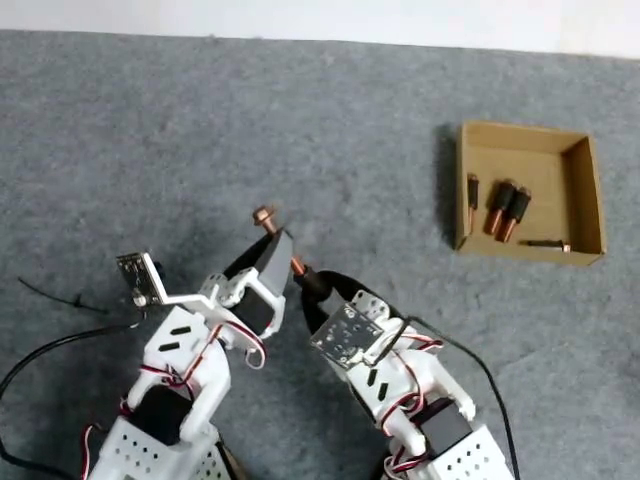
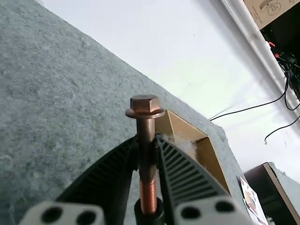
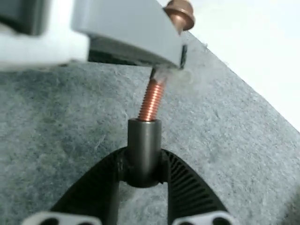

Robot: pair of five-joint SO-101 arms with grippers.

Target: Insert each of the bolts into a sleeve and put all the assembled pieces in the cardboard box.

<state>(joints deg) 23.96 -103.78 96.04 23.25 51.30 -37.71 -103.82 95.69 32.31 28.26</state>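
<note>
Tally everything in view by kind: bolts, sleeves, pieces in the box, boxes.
bolt, held in left gripper: 1
sleeve, held in right gripper: 1
pieces lying in the cardboard box: 4
cardboard box: 1
Total: 7

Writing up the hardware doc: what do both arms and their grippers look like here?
Left arm and right arm: white printed shells with slots and holes, black servos, red-and-white wiring, black cables trailing off. Left gripper and right gripper: black ribbed fingers on white holed bases.
</note>
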